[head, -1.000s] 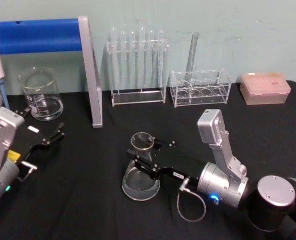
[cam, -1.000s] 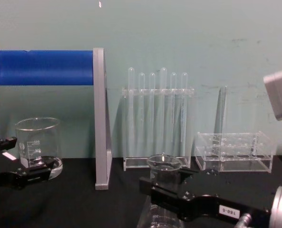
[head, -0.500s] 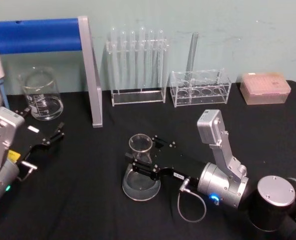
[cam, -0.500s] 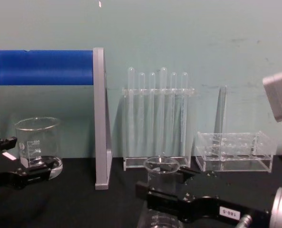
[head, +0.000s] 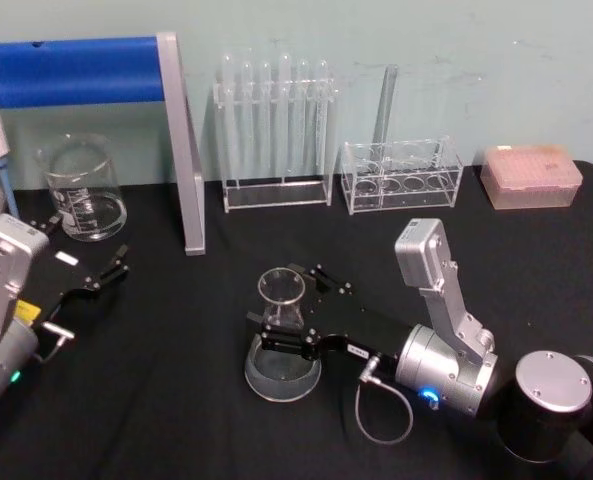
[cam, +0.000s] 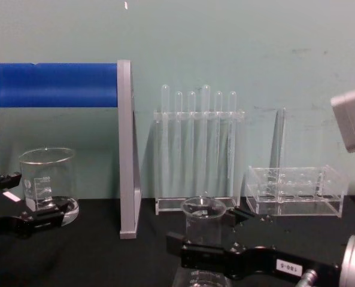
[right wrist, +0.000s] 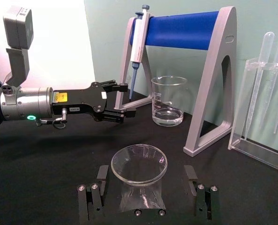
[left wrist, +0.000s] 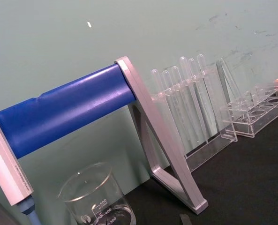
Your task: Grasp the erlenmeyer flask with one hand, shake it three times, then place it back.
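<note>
Glass erlenmeyer flask [head: 281, 365] stands upright at the near centre of the bench [head: 176, 400], neck between the right gripper [head: 281, 305]'s open jaws, not yet clamped; left gripper [right wrist: 128, 99] rests well left, jaws open.

Head camera: high, tilted down on right gripper [head: 281, 318]. Chest: low, level, side-on to it. Wrist cameras: close; both catch beaker [right wrist: 168, 101] just past left gripper [right wrist: 128, 99].
</note>
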